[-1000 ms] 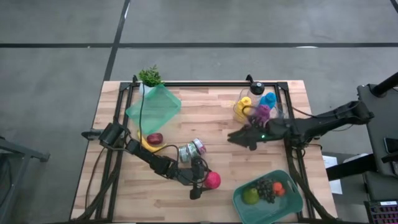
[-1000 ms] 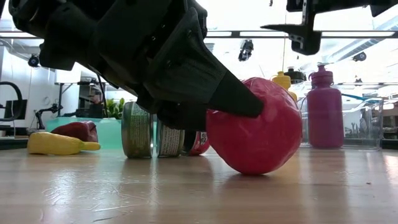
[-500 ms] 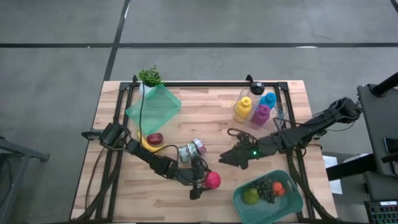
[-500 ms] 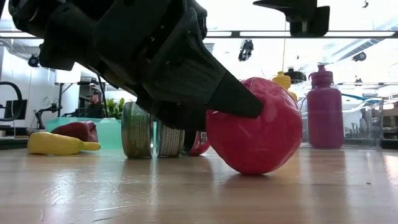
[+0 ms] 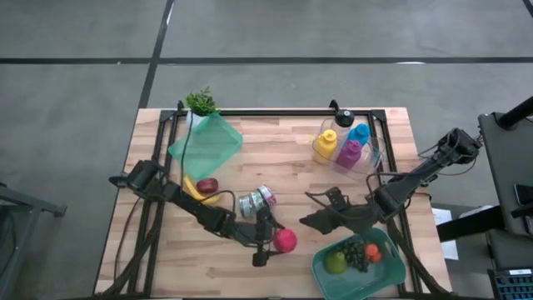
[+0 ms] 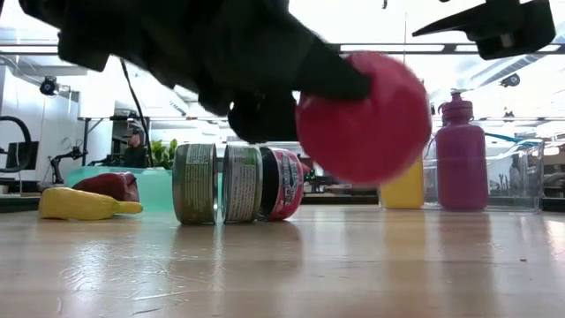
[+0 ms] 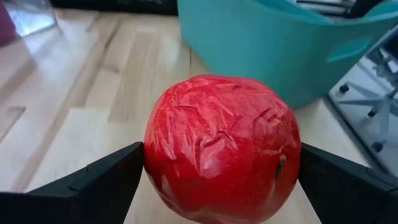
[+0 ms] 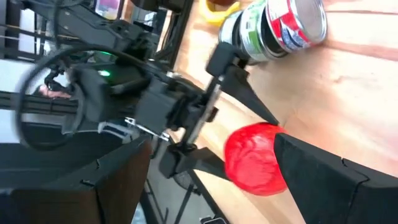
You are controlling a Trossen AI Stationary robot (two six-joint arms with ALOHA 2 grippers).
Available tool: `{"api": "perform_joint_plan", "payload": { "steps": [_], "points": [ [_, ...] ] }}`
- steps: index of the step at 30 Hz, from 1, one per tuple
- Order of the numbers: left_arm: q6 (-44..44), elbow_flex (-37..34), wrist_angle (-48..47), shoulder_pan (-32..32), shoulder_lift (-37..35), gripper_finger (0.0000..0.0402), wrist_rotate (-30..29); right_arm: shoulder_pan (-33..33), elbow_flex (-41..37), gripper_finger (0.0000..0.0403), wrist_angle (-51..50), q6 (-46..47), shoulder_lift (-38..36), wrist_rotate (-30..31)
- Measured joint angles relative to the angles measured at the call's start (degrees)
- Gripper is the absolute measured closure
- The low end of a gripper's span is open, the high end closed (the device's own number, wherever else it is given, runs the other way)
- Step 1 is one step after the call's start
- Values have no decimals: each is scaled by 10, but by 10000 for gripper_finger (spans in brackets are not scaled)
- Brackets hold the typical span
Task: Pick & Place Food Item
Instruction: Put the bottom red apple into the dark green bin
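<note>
A red round fruit (image 5: 286,241) hangs a little above the wooden table near its front middle, with my left gripper (image 5: 275,242) holding it. In the low view the fruit (image 6: 363,116) shows clear of the tabletop. My right gripper (image 5: 311,210) stands open in the air just to the fruit's right and farther back, with nothing between its fingers. It is beside the teal bin (image 5: 391,279), which holds a green fruit, dark grapes and an orange piece. My left gripper pinches the red fruit at its widest part, one finger (image 7: 99,183) on one side (image 7: 154,163) and the other finger (image 7: 339,183) on the opposite side. The fingers reach in from the table's left, slanting slightly down. The fruit is lifted clear of the table.
Three cans (image 5: 256,200) lie just behind the fruit. A banana and a dark red item (image 5: 205,187) lie at the left. A teal lid (image 5: 206,142) and a small plant (image 5: 201,102) are at the far left, and bottles in a clear box (image 5: 346,146) at the far right.
My left gripper has risen, lifting the red fruit off the table; it now hangs clear. My right gripper has swung from beside the bottles toward the table's near edge, rolling as it went, and now stands next to the teal bin.
</note>
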Motion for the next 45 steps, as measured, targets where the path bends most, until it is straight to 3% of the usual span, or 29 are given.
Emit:
{"api": "perform_joint_plan", "payload": {
  "steps": [26, 35, 45],
  "points": [
    [92, 2, 7, 69, -101, 2, -48, 1, -1, 69, -29, 28, 0, 12],
    [92, 3, 10, 70, -103, 2, -47, 0, -2, 69, -48, 33, 0, 92],
    [90, 3, 11, 70, -103, 2, -47, 0, -2, 69, -46, 31, 0, 94]
  ]
}}
